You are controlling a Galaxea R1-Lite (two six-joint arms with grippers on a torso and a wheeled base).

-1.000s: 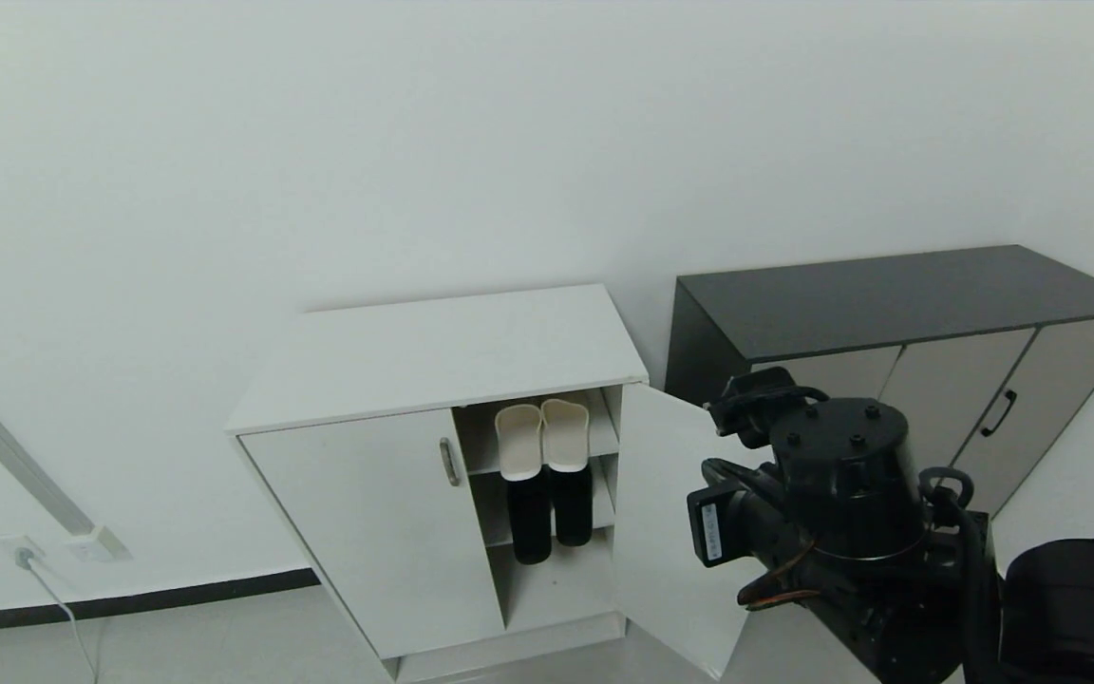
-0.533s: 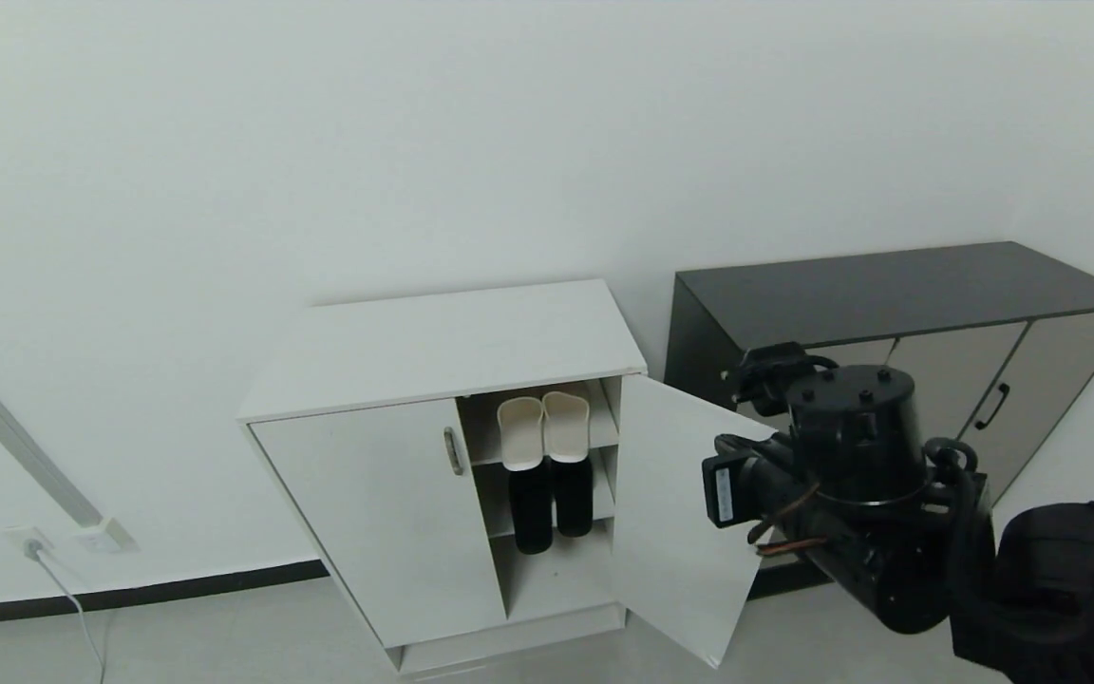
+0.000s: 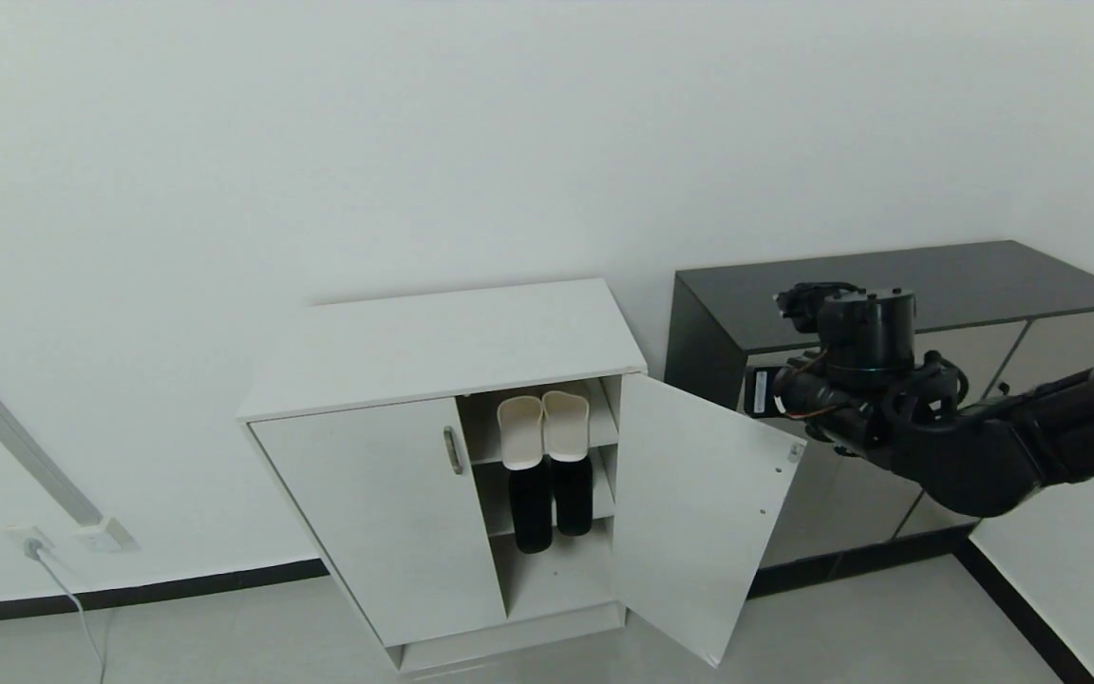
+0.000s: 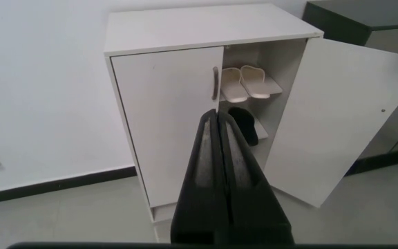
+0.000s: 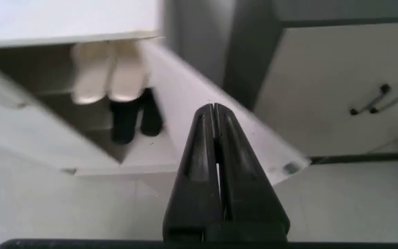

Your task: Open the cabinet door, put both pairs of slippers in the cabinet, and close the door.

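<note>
- Cabinet point(image 3: 433, 351) is standing against the wall. It is white, and its right-hand door point(image 3: 699, 513) is hanging wide open, swung out toward the robot's right.
- Left-hand door point(image 3: 386, 513) is sitting shut, with its handle point(image 3: 452, 450) at the inner edge.
- White slippers point(image 3: 544, 432) are resting side by side on the upper shelf inside the open half, their ends jutting past the shelf's front edge.
- Black slippers point(image 3: 552, 499) are lying as a pair on the shelf directly below, also overhanging the edge.
- Right gripper point(image 5: 215, 109) is hanging in the air near the open door's outer top corner, apart from it and in front of the dark sideboard point(image 3: 898, 285). Its fingers are pressing together with nothing between them.
- Left gripper point(image 4: 216, 114) is pointing at the cabinet front from well back. Its fingers are closed against each other, holding nothing.
- Sideboard is standing just beside the cabinet on the robot's right, with its doors shut.
</note>
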